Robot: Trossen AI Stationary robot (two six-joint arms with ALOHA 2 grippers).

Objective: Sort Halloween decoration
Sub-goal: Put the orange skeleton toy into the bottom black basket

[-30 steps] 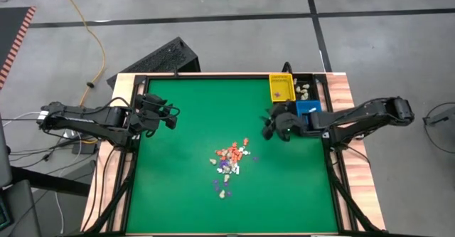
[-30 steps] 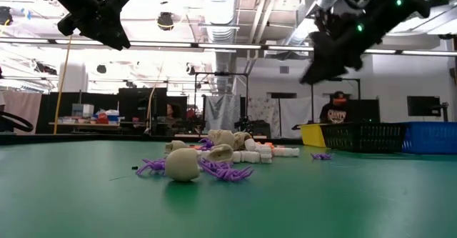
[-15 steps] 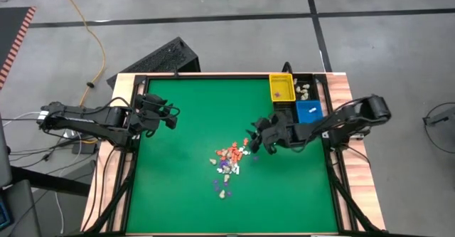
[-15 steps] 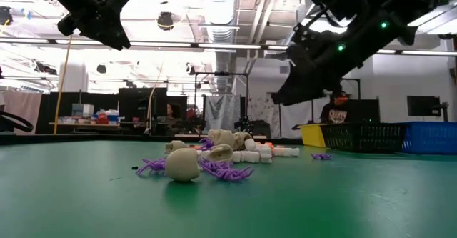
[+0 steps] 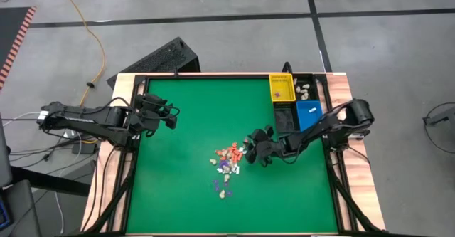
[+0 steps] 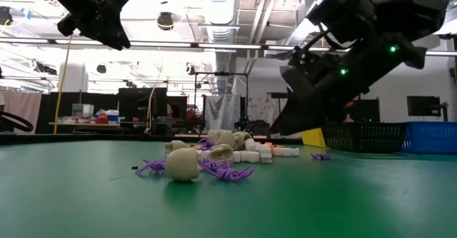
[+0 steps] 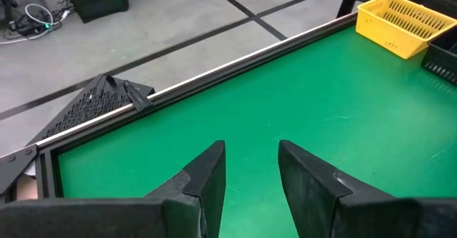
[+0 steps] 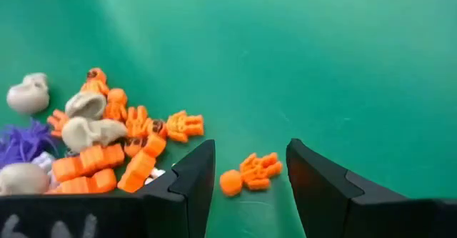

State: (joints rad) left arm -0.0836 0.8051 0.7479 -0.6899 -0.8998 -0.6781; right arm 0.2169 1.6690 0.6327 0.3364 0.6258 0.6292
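Note:
The Halloween decoration [image 5: 227,162] lies as a loose pile of tiny cream, orange and purple trinkets in the middle of the green table, and shows in the low view [image 6: 214,156] too. My right gripper [image 5: 252,146] hangs low at the pile's right edge, open. In its wrist view [image 8: 250,159] a lone orange trinket [image 8: 251,172] lies on the felt between the two fingers, untouched, with the pile [image 8: 107,141] beside it. My left gripper [image 5: 169,116] waits raised at the table's left side, open [image 7: 251,156], with nothing between its fingers.
A yellow bin [image 5: 281,87], a black bin holding pale pieces [image 5: 304,90], a blue bin [image 5: 308,111] and another black bin [image 5: 286,116] stand at the far right. Several purple trinkets lie apart from the pile. Bare felt surrounds the pile.
My right gripper has come away from the bins, moving down and toward the table's left and near edge until it hangs low beside the pile. Its wrist has rolled a little. Its fingers have stayed open. The pile has not moved.

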